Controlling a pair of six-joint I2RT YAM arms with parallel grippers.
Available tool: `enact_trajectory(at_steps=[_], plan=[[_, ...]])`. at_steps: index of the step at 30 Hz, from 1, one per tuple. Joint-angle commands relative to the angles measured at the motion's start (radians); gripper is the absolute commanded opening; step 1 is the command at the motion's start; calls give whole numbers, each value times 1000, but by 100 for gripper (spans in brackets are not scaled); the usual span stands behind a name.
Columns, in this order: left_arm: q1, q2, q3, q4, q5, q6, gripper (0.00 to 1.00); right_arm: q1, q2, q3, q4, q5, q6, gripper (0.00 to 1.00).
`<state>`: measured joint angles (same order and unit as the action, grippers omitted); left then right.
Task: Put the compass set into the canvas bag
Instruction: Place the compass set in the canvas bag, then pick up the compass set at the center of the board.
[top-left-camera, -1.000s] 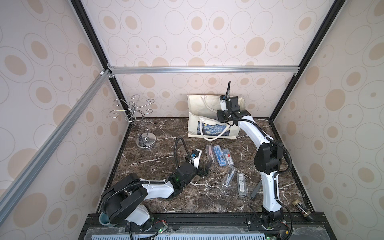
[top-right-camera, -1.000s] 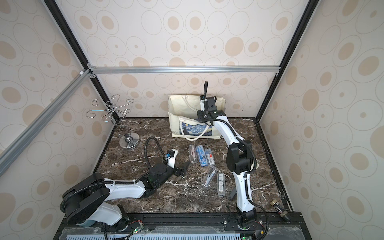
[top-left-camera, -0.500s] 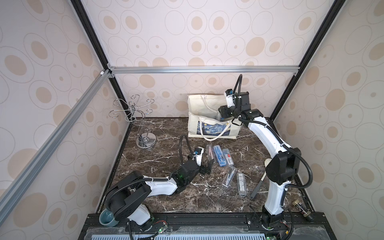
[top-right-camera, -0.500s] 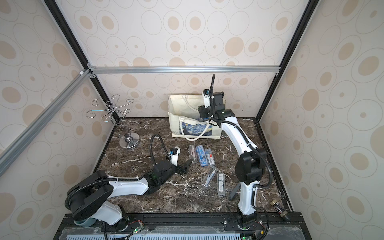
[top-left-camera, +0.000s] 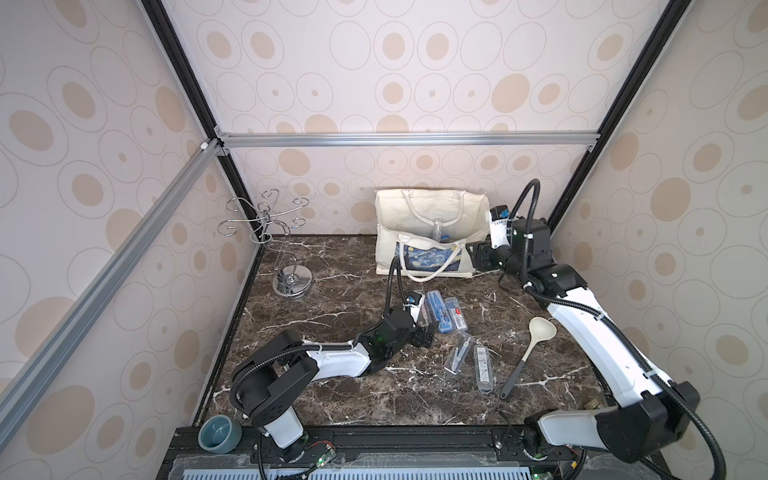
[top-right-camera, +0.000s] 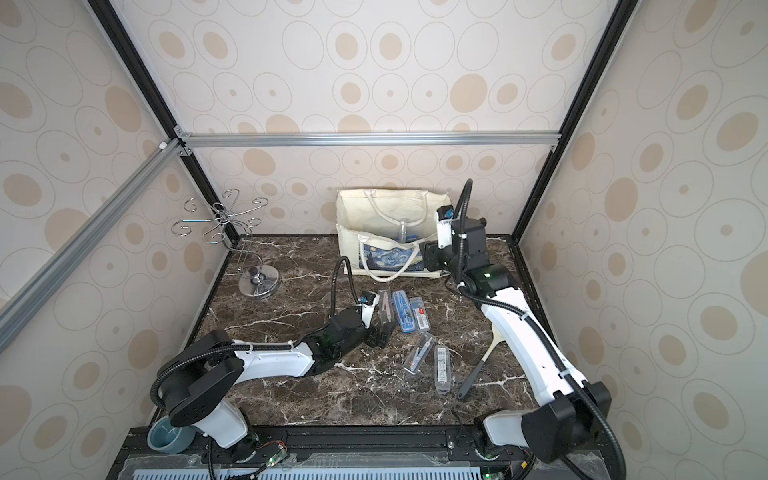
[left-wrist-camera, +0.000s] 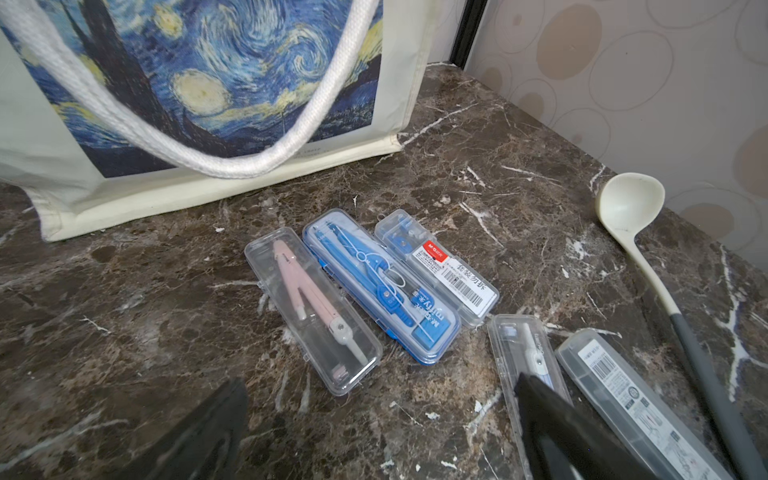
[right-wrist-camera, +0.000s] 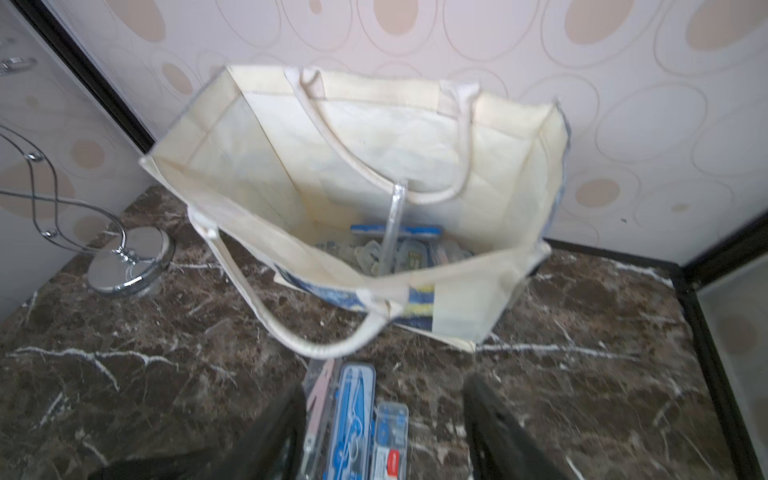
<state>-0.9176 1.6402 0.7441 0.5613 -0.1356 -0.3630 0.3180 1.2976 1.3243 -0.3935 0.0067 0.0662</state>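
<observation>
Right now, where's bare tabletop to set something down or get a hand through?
Free: marble between the wire stand and the canvas bag; also the front strip along the near edge. Crowded: centre, five compass cases packed between the left claw and the ladle.

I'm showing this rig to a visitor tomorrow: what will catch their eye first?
The canvas bag with its swirling blue night print, standing open at the back wall. Then the bright blue compass case on the dark marble table before it, with the left claw open close by.
</observation>
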Motion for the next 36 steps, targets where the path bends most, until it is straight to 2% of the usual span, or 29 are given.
enact_trajectory(at_steps=[1, 5, 12, 25, 36], plan=[[-8, 0, -10, 26, 20, 30, 100, -7, -88, -103, -94, 116, 64, 62], [-10, -3, -33, 93, 63, 40, 100, -8, -149, -199, -212, 132, 169, 62], [-10, 41, 21, -15, 76, 58, 100, -7, -166, -325, -368, 83, 320, 62], [-10, 8, -61, 144, 124, 65, 100, 1, -170, -577, -317, -51, 470, 62], [-10, 24, -60, 173, 158, 81, 100, 37, -124, -692, -230, -71, 533, 62]])
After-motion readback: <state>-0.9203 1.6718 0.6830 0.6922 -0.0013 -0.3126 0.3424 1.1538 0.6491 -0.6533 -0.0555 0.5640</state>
